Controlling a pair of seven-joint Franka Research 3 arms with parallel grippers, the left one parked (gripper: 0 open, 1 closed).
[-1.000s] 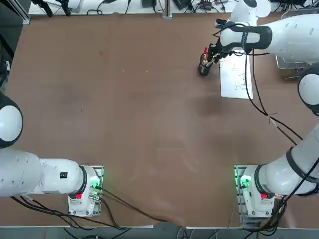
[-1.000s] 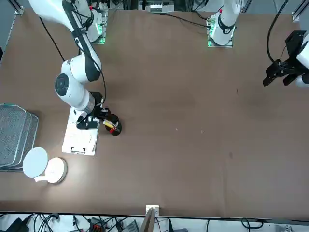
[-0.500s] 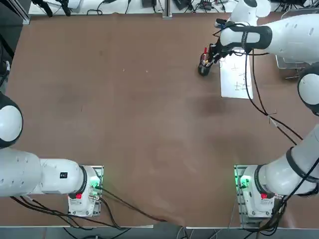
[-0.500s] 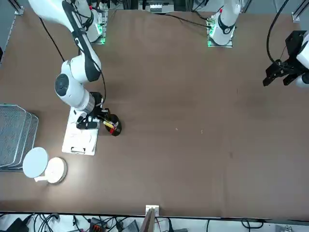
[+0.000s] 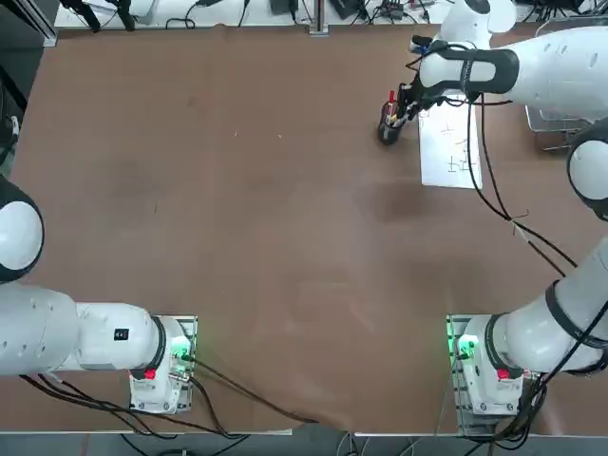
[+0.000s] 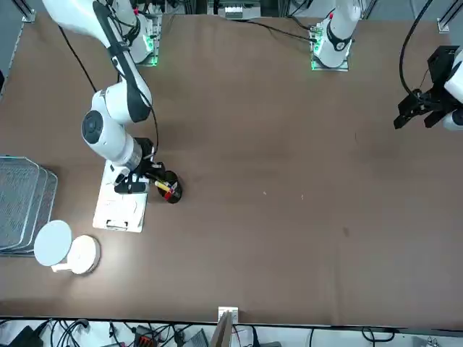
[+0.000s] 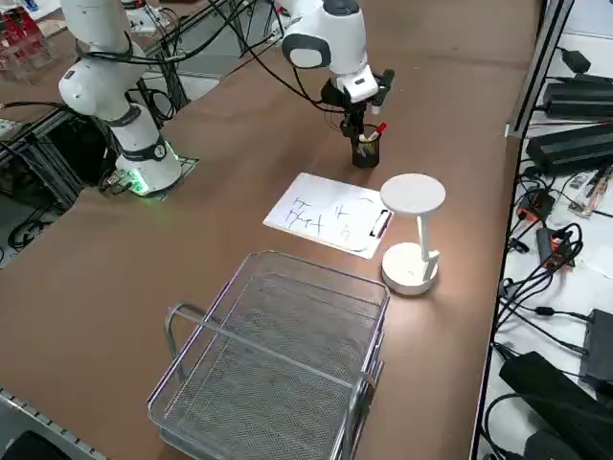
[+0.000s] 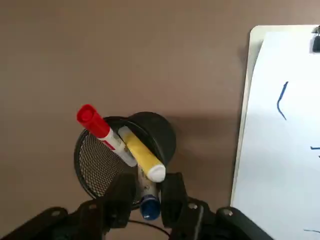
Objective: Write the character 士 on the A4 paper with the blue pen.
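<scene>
The A4 paper (image 5: pixel 450 149) is a white sheet lying flat on the brown table, a small dark clip at one short edge, with thin blue handwritten strokes across it (too small to read). The blue pen (image 8: pixel 149 207) stands in a black mesh cup just beside the sheet, its blue cap end showing upward.

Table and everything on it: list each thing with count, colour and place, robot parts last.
A4 paper: one, white, clipped on a board, beside the pen holder.
Pen holder: one, black mesh cup, left of the paper in the top view.
Blue pen: one, blue-capped, in the holder, between the fingers.
Red-topped pen: one, in the holder.
Yellow pen: one, in the holder.
Lamp: one, white, beside the paper's clip end.
Wire basket: one, grey, beyond the paper.
Table: one, brown.
Right gripper: over the holder, closed on the blue pen.
</scene>
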